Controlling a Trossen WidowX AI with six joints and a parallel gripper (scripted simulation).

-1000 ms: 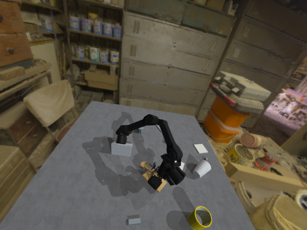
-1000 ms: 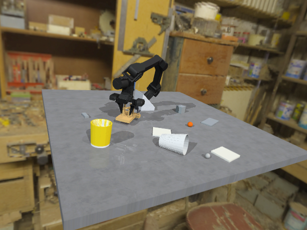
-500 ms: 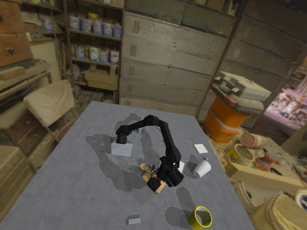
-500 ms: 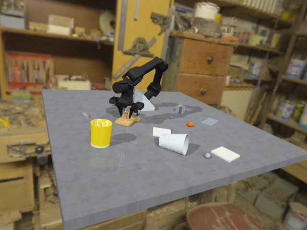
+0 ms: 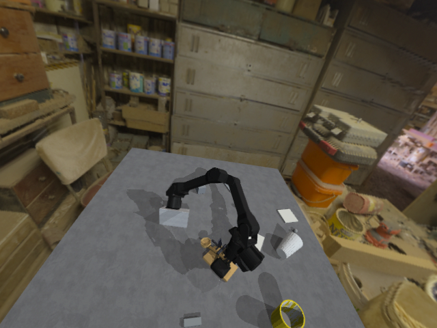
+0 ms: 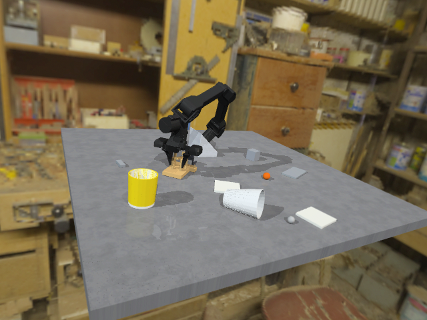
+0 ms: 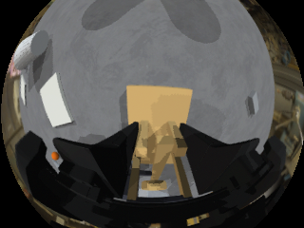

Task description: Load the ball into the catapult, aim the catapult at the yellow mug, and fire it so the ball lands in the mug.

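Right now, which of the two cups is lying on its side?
The white cup. It lies on its side, whereas the yellow mug stands upright with its open top facing up.
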